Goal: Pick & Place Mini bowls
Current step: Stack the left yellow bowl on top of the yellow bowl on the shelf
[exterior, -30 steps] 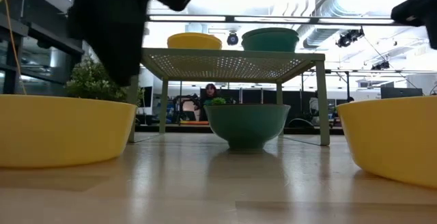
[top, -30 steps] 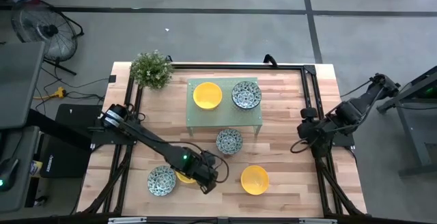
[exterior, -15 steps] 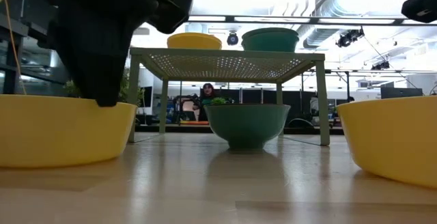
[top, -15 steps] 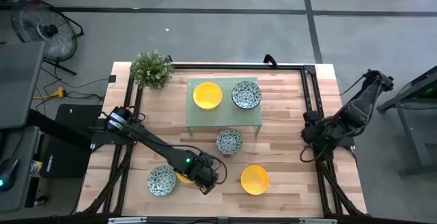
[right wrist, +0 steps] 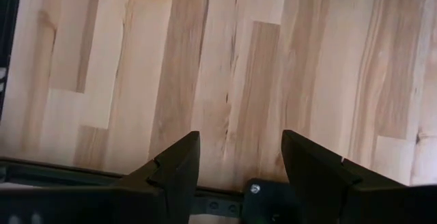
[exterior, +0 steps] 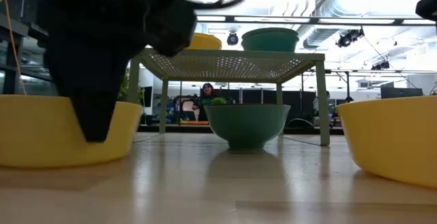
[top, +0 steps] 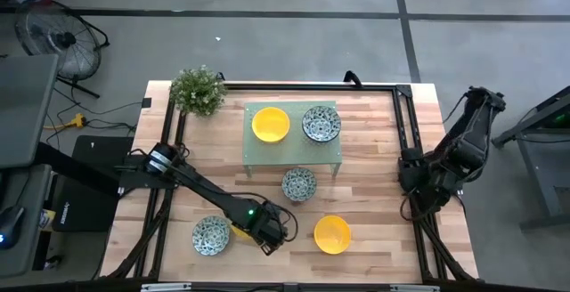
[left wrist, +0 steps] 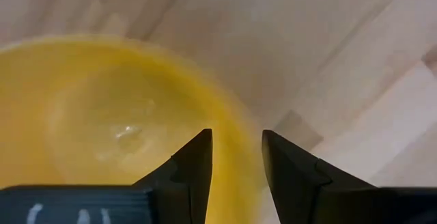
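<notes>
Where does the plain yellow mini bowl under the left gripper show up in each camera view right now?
High view: the yellow mini bowl peeks out beside the left gripper, near the table's front edge.
Low view: far left, behind a dark finger.
Left wrist view: fills the left half or so of the frame, its rim between the open fingers.
Right wrist view: not in it.
Shared landmark: the pale green perforated stand, also in the low view.

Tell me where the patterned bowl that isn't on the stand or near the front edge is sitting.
In the high view, that patterned bowl sits on the table near its centre, just in front of the green stand, with a yellow bowl nearer the front right.
</notes>
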